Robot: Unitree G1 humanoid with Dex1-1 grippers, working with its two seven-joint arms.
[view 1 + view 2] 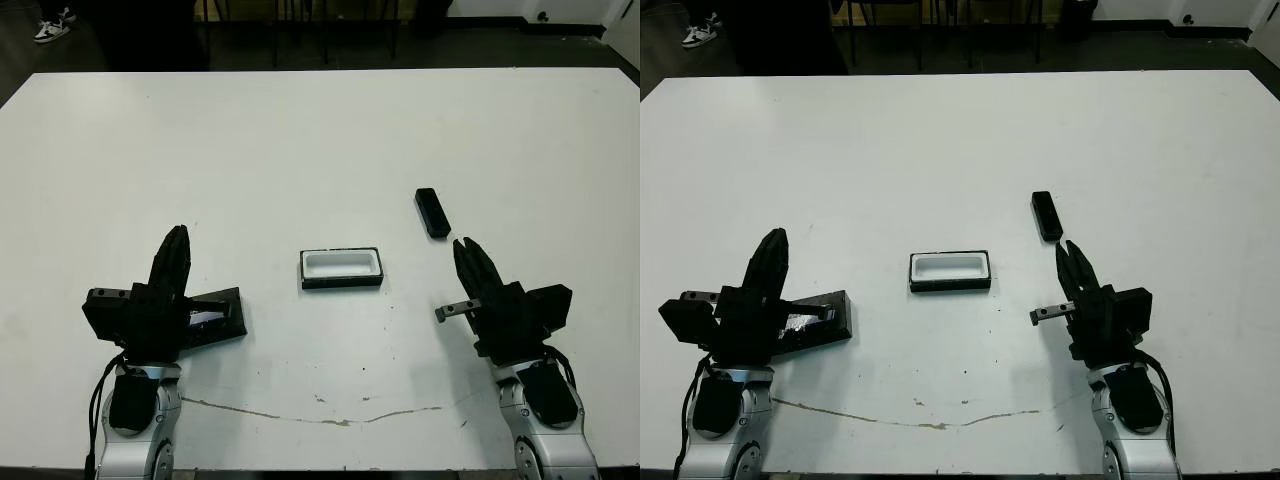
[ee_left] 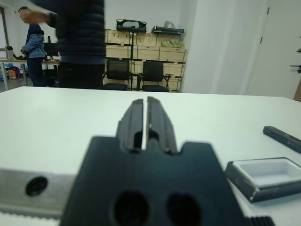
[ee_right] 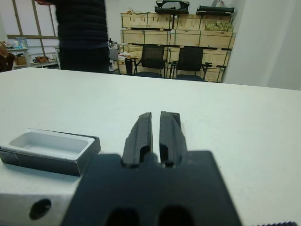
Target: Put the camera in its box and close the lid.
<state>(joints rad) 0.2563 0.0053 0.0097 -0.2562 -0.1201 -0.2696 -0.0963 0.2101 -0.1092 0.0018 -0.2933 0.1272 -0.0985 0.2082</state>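
The camera (image 1: 432, 212) is a slim black bar lying on the white table right of centre. Its box (image 1: 341, 268), a shallow black tray with white lining, lies open at the table's middle. The lid (image 1: 216, 318), flat and black with a shiny label, lies at the left, partly hidden under my left arm. My left gripper (image 1: 178, 238) is shut and empty, its tips past the lid's far edge. Also shut and empty, my right gripper (image 1: 464, 247) points at the camera from just short of its near end. The left wrist view shows the box (image 2: 265, 176) and camera (image 2: 283, 138).
A thin dark crack line (image 1: 330, 417) runs along the table near its front edge. Beyond the far edge stands a person in a dark jacket (image 2: 80, 42), with chairs (image 3: 153, 60) and wooden crates behind.
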